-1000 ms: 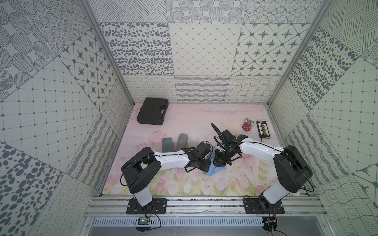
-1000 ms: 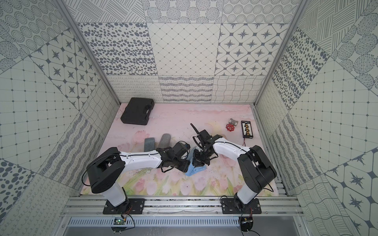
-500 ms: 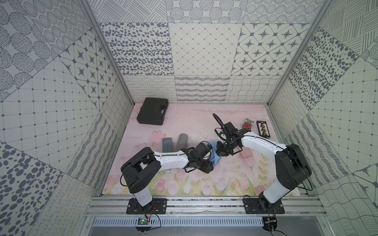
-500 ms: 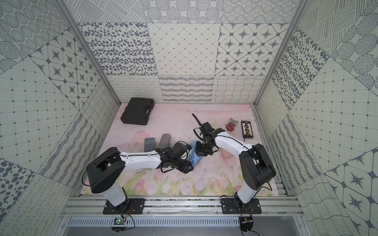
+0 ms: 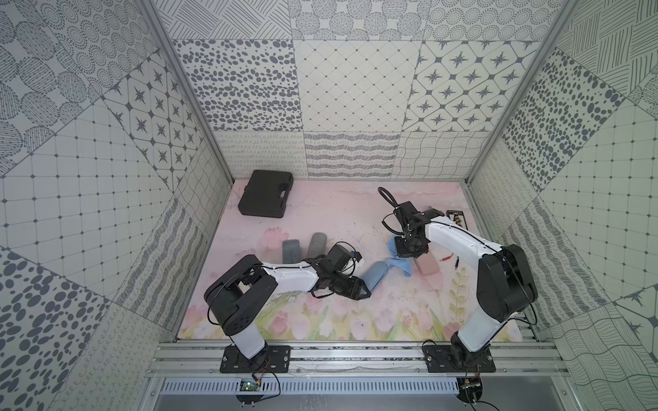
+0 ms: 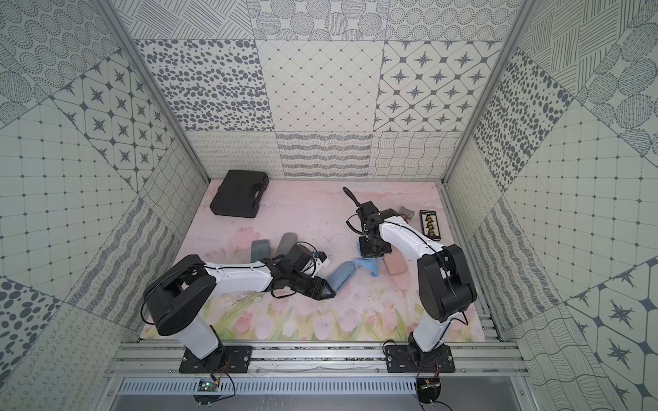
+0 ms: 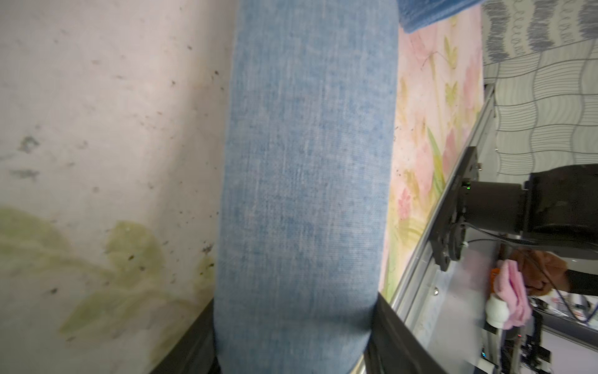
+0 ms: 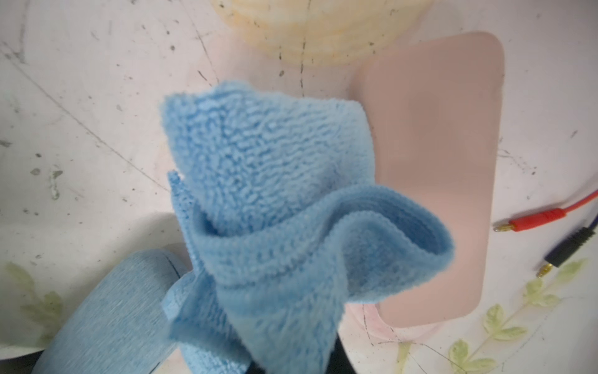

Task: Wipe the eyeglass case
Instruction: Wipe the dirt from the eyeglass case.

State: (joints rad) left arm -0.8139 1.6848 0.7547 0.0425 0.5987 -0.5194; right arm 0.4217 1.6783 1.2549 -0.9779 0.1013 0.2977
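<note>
Left gripper (image 5: pixel 364 291) clamped on one end of blue eyeglass case (image 5: pixel 374 278); right gripper (image 5: pixel 409 250) pinching blue cloth (image 8: pixel 275 210), hanging at its far end, pink case (image 8: pixel 437 162) beside.

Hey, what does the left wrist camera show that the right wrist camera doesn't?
Only the left wrist view shows the left gripper clamped on the blue fabric-covered eyeglass case, plus the aluminium front rail. Only the right wrist view shows the flat pink rounded object and the red and black plug leads. Both show the blue case, the fluffy blue microfibre cloth and the floral mat.
</note>
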